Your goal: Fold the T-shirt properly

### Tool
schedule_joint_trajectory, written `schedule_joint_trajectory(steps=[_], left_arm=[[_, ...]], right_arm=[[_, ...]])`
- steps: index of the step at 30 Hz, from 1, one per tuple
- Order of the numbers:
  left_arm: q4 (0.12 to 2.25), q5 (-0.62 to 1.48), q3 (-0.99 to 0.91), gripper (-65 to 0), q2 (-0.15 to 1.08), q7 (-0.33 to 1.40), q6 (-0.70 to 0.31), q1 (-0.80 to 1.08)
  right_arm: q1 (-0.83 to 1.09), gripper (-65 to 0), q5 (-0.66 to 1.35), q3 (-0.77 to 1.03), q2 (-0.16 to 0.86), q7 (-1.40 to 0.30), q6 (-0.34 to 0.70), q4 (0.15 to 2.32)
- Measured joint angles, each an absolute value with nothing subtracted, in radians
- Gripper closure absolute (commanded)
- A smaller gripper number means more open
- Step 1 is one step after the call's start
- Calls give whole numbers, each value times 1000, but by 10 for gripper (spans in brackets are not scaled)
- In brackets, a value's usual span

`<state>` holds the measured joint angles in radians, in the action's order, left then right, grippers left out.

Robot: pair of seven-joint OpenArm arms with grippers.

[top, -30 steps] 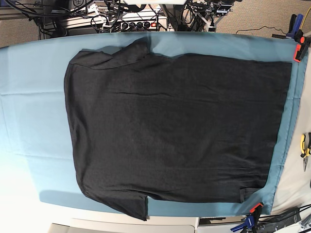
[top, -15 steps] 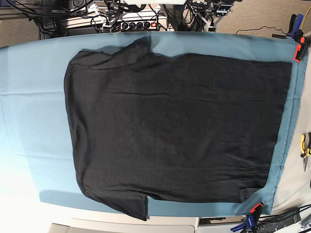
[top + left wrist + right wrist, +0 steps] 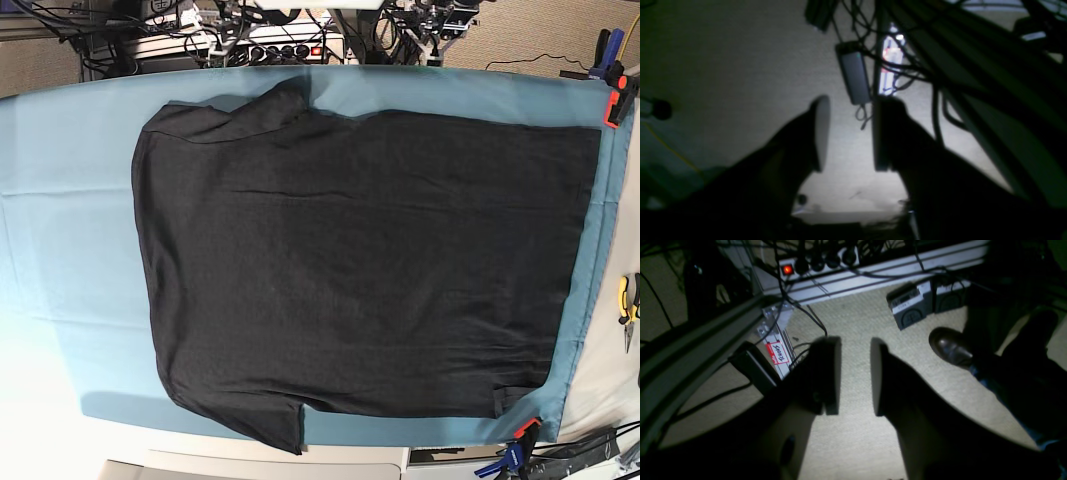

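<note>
The black T-shirt [image 3: 360,270] lies spread flat, plain side up, on the teal table cloth [image 3: 70,200]. Its collar end is to the left and its hem to the right. One sleeve [image 3: 270,105] points to the far edge and the other sleeve [image 3: 272,425] to the near edge. Both arms show in the base view. In the left wrist view my left gripper [image 3: 851,110] stands open over bare floor, holding nothing. My right gripper [image 3: 855,343] is also open and empty above carpet in the right wrist view.
Orange clamps [image 3: 612,108] [image 3: 522,432] pin the cloth at the right corners. Yellow pliers [image 3: 627,300] lie at the right edge. Cables and a power strip [image 3: 816,261] run behind the table. A brown shoe [image 3: 950,346] stands on the floor, and a power adapter [image 3: 855,78] hangs near table legs.
The T-shirt lies exactly as before. Only the cables and gear along the far edge of the base view look slightly shifted.
</note>
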<state>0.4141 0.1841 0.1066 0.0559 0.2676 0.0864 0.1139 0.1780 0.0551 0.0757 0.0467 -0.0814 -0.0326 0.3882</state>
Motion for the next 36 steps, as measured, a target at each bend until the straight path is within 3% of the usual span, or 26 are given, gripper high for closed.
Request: schedule_joint_trajectory(steps=[7, 12, 17, 27, 36], left_arm=[[468, 183, 109, -208, 79, 290, 83, 207], [620, 179, 109, -208, 132, 348, 82, 323], [866, 176, 109, -208, 219, 448, 79, 471], [1467, 124, 110, -208, 413, 477, 83, 876], [1816, 124, 110, -208, 442, 532, 77, 1037]], right_arm=[[279, -162, 57, 76, 52, -93, -33, 460], [356, -162, 56, 76, 97, -98, -33, 565], [463, -162, 84, 75, 156, -144, -32, 719], [743, -162, 154, 72, 284, -162, -34, 1152], [917, -162, 168, 86, 278, -197, -32, 1551]])
